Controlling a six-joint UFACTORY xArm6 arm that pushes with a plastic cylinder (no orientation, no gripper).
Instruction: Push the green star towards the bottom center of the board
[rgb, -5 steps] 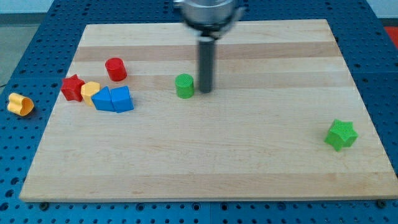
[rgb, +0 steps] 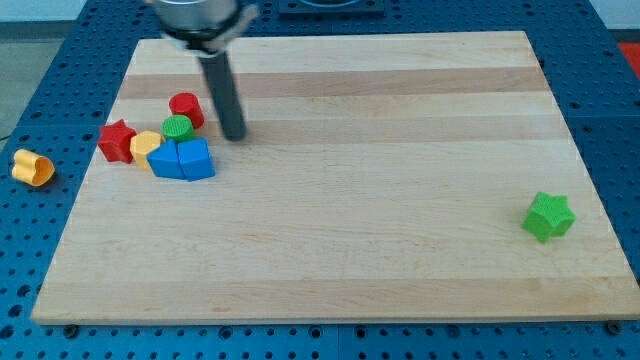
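Note:
The green star (rgb: 548, 216) lies near the board's right edge, toward the view's lower right. My tip (rgb: 233, 137) is far from it, at the upper left of the board, just right of a small green cylinder (rgb: 178, 128). The rod rises from there to the arm at the view's top.
A cluster sits left of my tip: a red cylinder (rgb: 185, 106), the green cylinder, a red star (rgb: 117, 140), a yellow block (rgb: 144, 146) and two blue blocks (rgb: 183, 160). A yellow-orange piece (rgb: 32, 167) lies off the board (rgb: 340, 250) at the view's left.
My tip has moved to the view's left, and the green cylinder has slid left with it into the cluster of blocks. The green star has not moved.

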